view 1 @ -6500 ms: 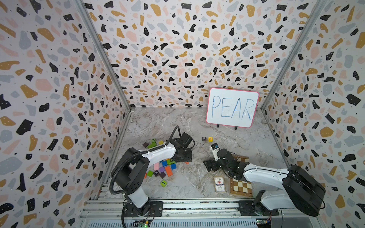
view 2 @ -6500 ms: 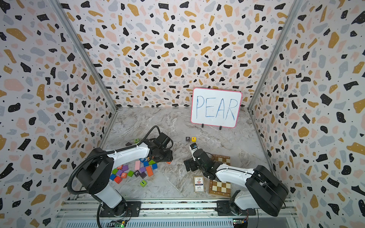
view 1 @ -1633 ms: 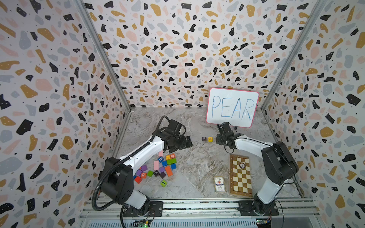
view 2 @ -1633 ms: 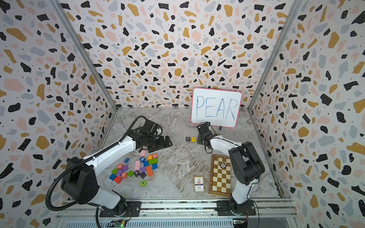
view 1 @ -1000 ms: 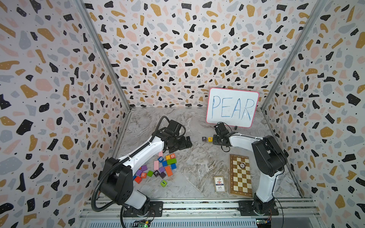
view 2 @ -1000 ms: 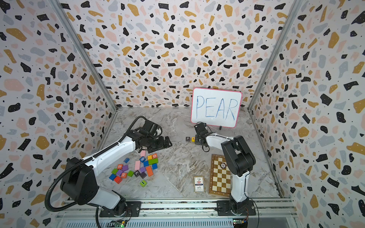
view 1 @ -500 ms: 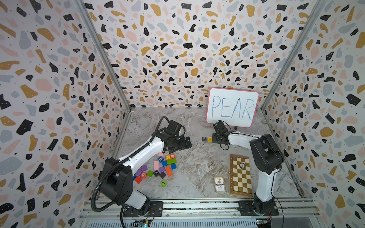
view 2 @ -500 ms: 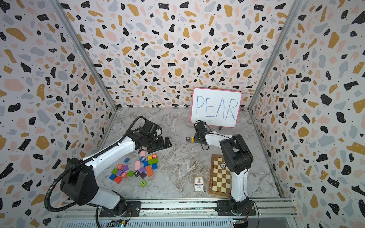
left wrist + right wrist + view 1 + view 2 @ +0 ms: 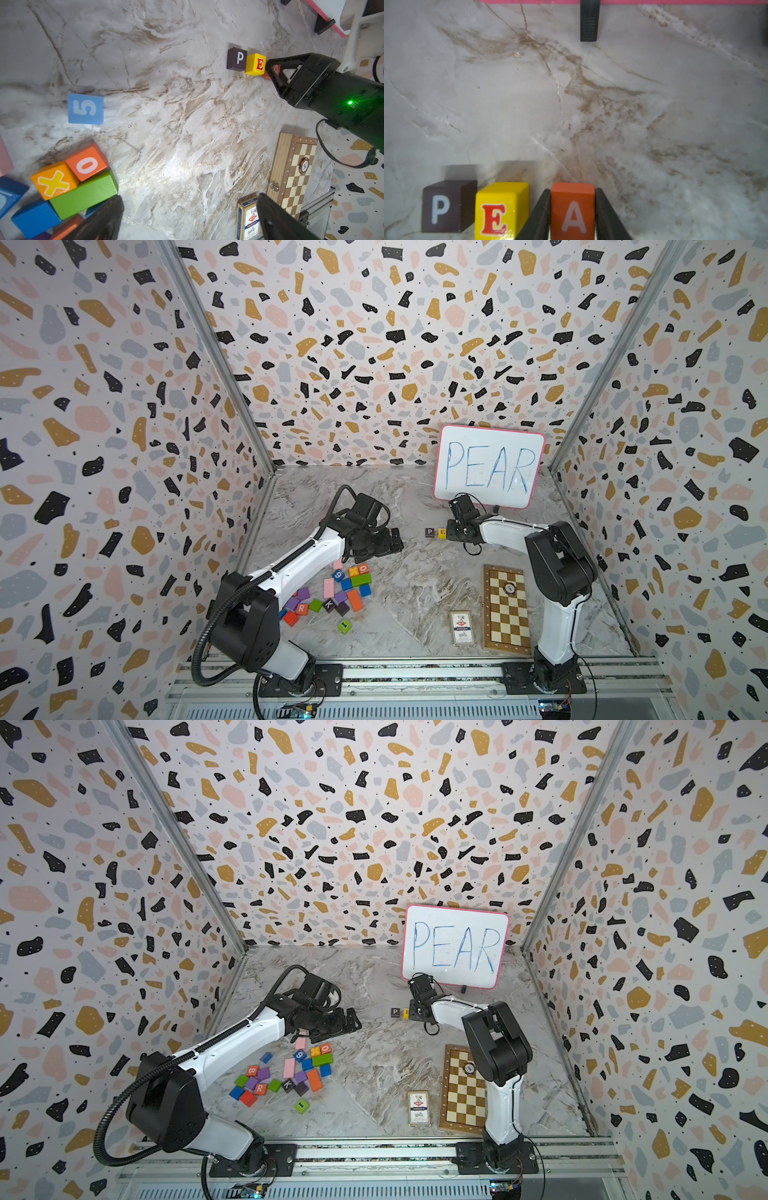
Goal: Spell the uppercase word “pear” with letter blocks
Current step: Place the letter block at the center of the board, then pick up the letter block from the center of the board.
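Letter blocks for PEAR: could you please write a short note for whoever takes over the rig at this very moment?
Right gripper: shut on the A block, which is in line just after the E block, with one finger between them.
Left gripper: open and empty, near the pile of loose blocks.
Done: P block and E block sit side by side in front of the whiteboard.
Left: release A, fetch the R block from the pile, and place it after A.

"PEAR" on whiteboard, P on black block, E on yellow block, A on orange block
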### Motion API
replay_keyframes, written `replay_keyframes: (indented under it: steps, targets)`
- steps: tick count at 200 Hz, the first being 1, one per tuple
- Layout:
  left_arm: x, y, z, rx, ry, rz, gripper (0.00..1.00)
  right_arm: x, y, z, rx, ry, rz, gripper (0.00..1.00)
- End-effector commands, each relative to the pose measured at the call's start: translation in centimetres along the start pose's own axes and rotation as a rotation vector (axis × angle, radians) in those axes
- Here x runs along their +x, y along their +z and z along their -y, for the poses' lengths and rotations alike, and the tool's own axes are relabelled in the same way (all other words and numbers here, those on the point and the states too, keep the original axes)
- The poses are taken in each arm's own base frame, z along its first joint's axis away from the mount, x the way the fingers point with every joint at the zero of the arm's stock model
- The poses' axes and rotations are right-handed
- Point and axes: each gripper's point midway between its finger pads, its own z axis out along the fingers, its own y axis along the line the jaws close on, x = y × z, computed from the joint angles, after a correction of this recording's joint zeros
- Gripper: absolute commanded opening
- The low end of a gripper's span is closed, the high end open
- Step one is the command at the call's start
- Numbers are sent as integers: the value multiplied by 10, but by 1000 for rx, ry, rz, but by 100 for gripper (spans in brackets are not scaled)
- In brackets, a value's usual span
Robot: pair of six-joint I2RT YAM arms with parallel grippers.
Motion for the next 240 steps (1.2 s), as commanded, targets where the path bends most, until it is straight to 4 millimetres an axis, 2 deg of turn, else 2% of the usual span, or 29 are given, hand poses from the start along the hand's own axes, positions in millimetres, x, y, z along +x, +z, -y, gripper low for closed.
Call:
replay_keyframes:
  steps: [1, 84, 116, 135, 152, 173, 193, 215, 240]
  targets:
    - [-1, -8, -2, -6, 7, 16, 99, -5, -5, 0, 2, -5, -7, 38]
    - [-2, -9, 0, 1, -11, 22, 99, -14, -17, -1, -4, -2, 18, 45]
    - [-4, -17, 0, 6, -12, 42, 99, -39, -43, 3, 24, -10, 96, 52]
    - [-4, -23, -5, 5, -18, 51, 99, -56, -60, -2, 9, -29, 159, 58]
    - [-5, -27, -17, -17, -32, 52, 99, -66, -72, -20, -54, -113, 210, 64]
    - [-6, -31, -33, -44, -68, 57, 99, -63, -85, -53, -155, -235, 266, 70]
    - [-4, -37, -48, -82, -93, 60, 99, -48, -97, -88, -242, -334, 287, 77]
    - [2, -48, -67, -142, -125, 68, 99, -25, -112, -128, -335, -438, 287, 90]
    - [12, -64, -97, -206, -176, 88, 99, 3, -133, -169, -473, -521, 282, 98]
